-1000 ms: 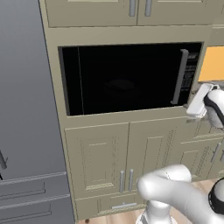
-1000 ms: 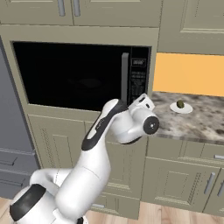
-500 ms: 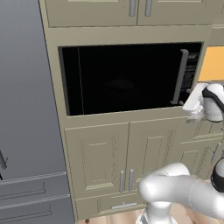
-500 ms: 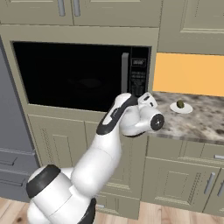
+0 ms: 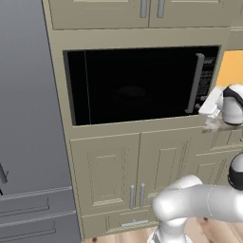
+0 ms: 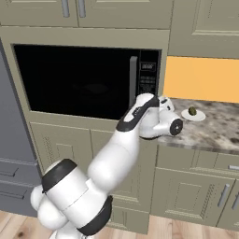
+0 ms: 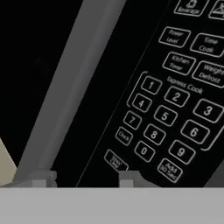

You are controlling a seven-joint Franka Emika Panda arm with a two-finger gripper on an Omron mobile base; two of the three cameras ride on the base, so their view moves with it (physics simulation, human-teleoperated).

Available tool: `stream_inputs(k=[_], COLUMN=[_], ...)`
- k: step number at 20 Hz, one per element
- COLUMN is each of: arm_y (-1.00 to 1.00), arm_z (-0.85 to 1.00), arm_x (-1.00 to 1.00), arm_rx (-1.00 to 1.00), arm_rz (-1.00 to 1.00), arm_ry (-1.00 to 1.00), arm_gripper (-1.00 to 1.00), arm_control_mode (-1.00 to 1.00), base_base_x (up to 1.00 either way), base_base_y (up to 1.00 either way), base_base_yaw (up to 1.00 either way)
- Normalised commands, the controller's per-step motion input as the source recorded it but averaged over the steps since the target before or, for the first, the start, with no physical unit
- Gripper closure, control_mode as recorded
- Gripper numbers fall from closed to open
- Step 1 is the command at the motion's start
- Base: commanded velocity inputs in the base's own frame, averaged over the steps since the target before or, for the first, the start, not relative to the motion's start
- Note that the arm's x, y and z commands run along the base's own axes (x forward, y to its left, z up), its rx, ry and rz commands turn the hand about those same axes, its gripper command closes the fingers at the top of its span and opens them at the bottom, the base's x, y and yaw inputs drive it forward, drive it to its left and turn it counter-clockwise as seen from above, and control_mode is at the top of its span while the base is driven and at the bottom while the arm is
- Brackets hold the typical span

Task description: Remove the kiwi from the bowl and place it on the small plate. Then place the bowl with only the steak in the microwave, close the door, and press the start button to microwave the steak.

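With the wide glossy black door (image 5: 135,84) of the large black built-in microwave (image 6: 88,79) shut in its beige cabinetry, the white arm brings its end effector (image 7: 83,177) up to the keypad strip (image 6: 148,80) on the oven's right side, at the lower end of the long vertical grey bar handle (image 7: 72,87). Two small light grey finger tips (image 7: 127,178) peep up at the foot of the hand view, a modest gap between them and nothing in it; how wide the jaws stand cannot be judged from here. The small dark olive-brown kiwi (image 6: 192,111) sits on the small flat round white plate (image 6: 193,115) on the speckled stone bench (image 6: 210,128), near its left end and beside the microwave. The bowl and steak are presumably behind the dark glass, which shows only a faint shape.

The step in hand looks to be the press of the start button. Doing it well means finding the right key first: the numbered pad and the keys below it are legible, but no key marked start can be made out, so the hand probably needs to shift along the strip before committing. A single finger tip, jaws drawn together, should go square onto the key, clear of the handle and neighbouring keys. A short, straight push and a clean retreat would suffice; pressing at a slant risks hitting a neighbouring key.
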Motion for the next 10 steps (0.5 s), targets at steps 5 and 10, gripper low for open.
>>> stream_inputs(k=[5, 10], arm_y=[-0.15, -0.04], arm_z=[-0.16, -0.13], arm_x=[0.38, 0.36], arm_rx=[0.07, 0.06], arm_rz=[0.03, 0.04], arm_ry=[0.0, 0.0], arm_gripper=[-1.0, -1.0], arm_control_mode=[-1.0, -1.0], base_base_x=[0.0, 0.0], base_base_y=[0.0, 0.0], base_base_yaw=[0.0, 0.0])
